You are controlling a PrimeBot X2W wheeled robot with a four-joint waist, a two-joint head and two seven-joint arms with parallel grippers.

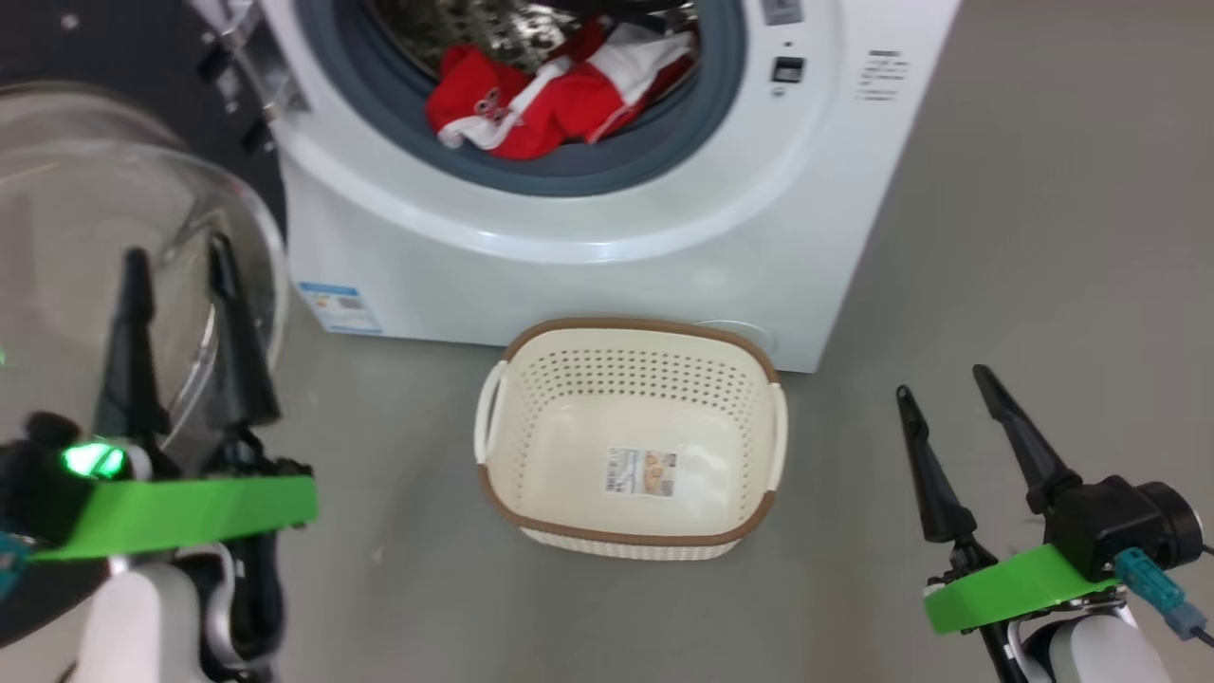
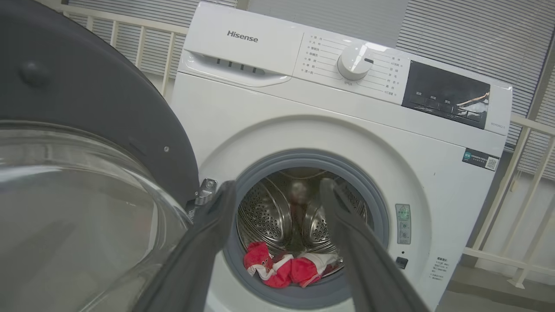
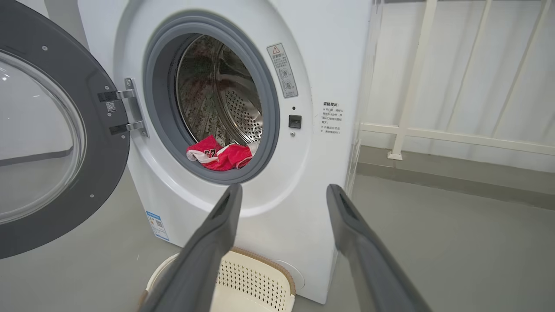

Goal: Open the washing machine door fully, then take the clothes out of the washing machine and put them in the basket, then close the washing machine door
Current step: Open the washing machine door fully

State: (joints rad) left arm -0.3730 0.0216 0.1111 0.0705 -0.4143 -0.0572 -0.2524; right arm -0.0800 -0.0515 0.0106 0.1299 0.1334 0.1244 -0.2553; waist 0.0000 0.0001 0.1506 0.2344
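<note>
Found washing machine door [image 3: 47, 138] swung open, clothes [image 1: 545, 100] inside drum [image 3: 234, 112], basket [image 1: 631, 334] in front, left gripper [image 1: 178, 251], right gripper [image 1: 942, 381] both spread.

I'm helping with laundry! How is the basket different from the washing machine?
The washing machine is a big white box; the basket is small and cream, with a brown rim. The washing machine has the red clothes inside; the basket has none. The washing machine opens at the front, the basket at the top. Both stand on the grey floor.
</note>
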